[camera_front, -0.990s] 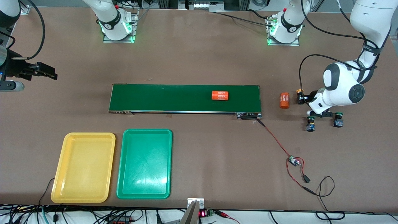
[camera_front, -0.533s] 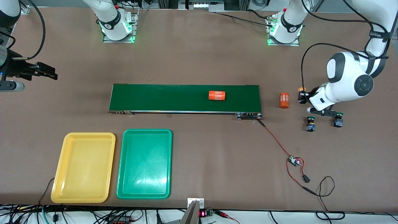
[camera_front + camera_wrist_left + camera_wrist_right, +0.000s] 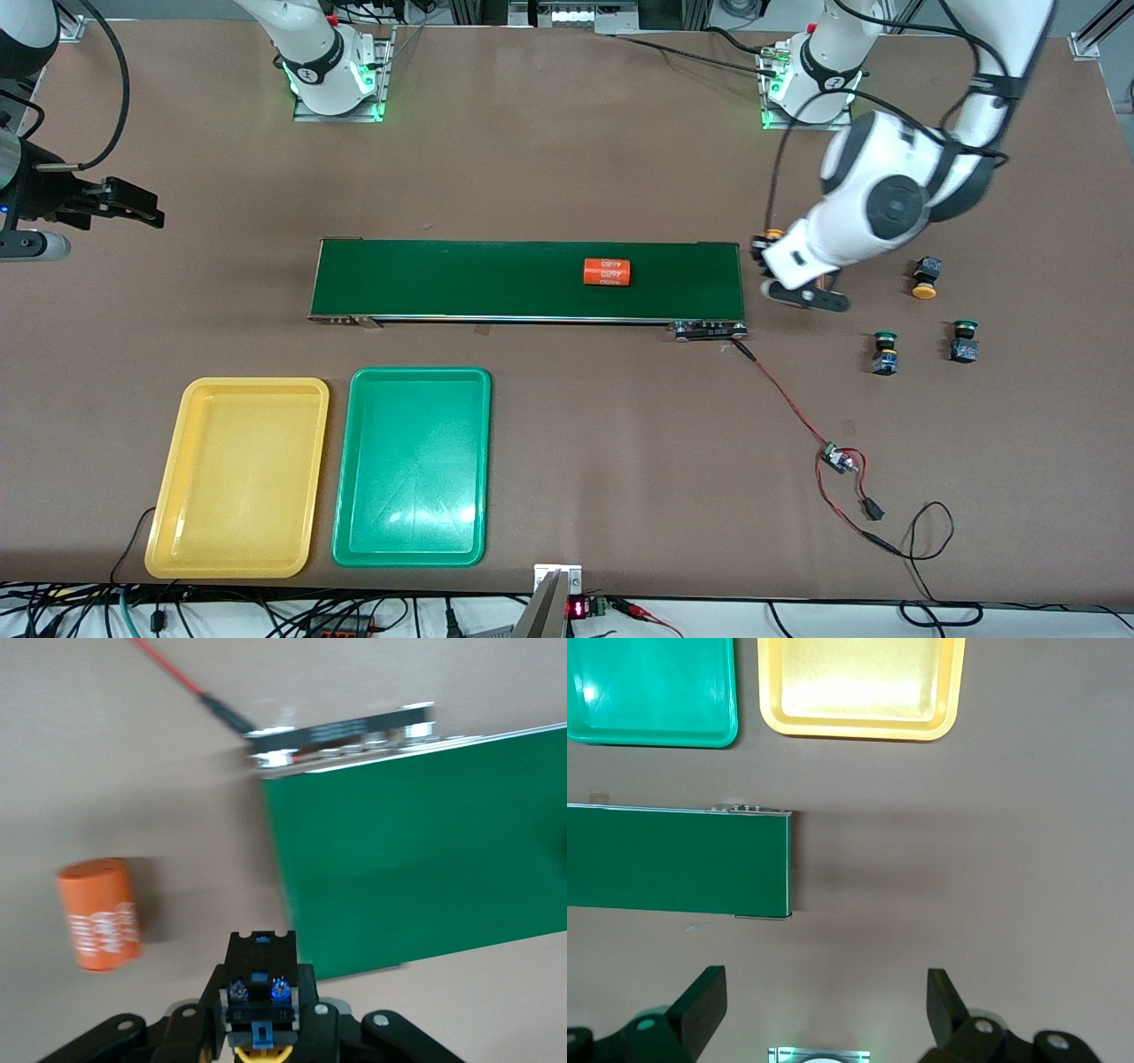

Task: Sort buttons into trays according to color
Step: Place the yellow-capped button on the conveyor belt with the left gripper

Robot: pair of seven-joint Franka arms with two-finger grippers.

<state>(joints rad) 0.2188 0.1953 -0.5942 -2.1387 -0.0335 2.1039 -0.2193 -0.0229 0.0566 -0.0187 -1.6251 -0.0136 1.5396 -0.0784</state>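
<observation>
From the front, my left gripper hangs just off the conveyor belt at the left arm's end, a yellow cap peeking out. My left wrist view shows what that hides: my fingers clamped on the yellow-capped button, an orange cylinder on the table below. My right wrist view shows my right gripper spread wide, waiting, with the yellow tray and green tray empty.

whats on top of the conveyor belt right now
One orange cylinder lies on the conveyor belt. The left tool, shut on a yellow-capped button, hangs just off the belt's end edge; nothing lies there.
</observation>
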